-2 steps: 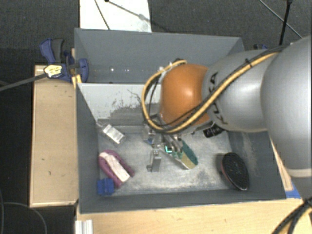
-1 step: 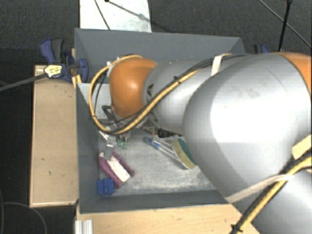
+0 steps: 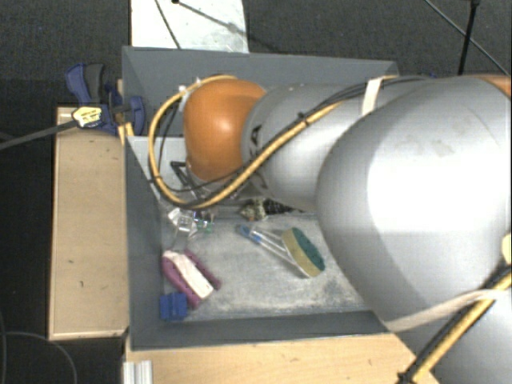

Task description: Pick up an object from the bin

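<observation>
Your pick is not yet made, as far as this view lets you judge. The arm (image 3: 416, 206) reaches in from the right, and its orange cover (image 3: 218, 126) hangs over the back left part of the bin (image 3: 148, 294). Below that cover the pincer (image 3: 187, 217) sits low, near the bin's floor at the left wall. You cannot tell whether it is spread or pressed together, because the cover and cables hide it.

A small glinting shape shows right at its tip. You cannot tell whether that is part of the pincer or a loose thing, so count nothing as held.

The nearest candidates all lie on the floor:
- A pink and white block (image 3: 189, 273) lies just in front of the pincer, by the left wall.
- A small blue piece (image 3: 172, 306) lies touching or just beside the block's near end, in the front left corner.
- A clear tube with a blue tip (image 3: 266, 242) lies slanted towards the middle.
- An oval pad, yellow with a teal edge (image 3: 306, 252), lies against the tube.

What is left for you is nearly everything: close on one thing, confirm the grip, then lift it clear of the bin walls.
</observation>
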Controlling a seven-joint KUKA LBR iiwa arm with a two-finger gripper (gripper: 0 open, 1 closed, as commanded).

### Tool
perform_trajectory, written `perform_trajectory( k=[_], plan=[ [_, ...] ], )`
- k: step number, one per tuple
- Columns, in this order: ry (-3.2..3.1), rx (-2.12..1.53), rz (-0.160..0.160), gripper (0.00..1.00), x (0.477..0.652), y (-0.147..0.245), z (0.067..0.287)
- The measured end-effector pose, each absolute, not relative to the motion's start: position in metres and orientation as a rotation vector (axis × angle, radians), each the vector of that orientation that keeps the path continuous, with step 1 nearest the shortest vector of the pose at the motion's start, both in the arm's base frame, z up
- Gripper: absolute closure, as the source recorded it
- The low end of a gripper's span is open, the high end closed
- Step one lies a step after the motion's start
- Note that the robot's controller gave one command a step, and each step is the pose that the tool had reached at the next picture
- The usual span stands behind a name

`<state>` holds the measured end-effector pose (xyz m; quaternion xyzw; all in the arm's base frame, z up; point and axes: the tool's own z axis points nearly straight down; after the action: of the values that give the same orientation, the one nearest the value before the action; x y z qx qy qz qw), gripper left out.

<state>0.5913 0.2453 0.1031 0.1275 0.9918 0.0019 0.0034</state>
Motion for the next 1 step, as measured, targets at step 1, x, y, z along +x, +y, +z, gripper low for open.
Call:
perform_trajectory(
  k=[1],
  plan=[
    [2.915, 1.159, 0.007, 0.0, 0.5904, 0.2538, 0.1023]
  ],
)
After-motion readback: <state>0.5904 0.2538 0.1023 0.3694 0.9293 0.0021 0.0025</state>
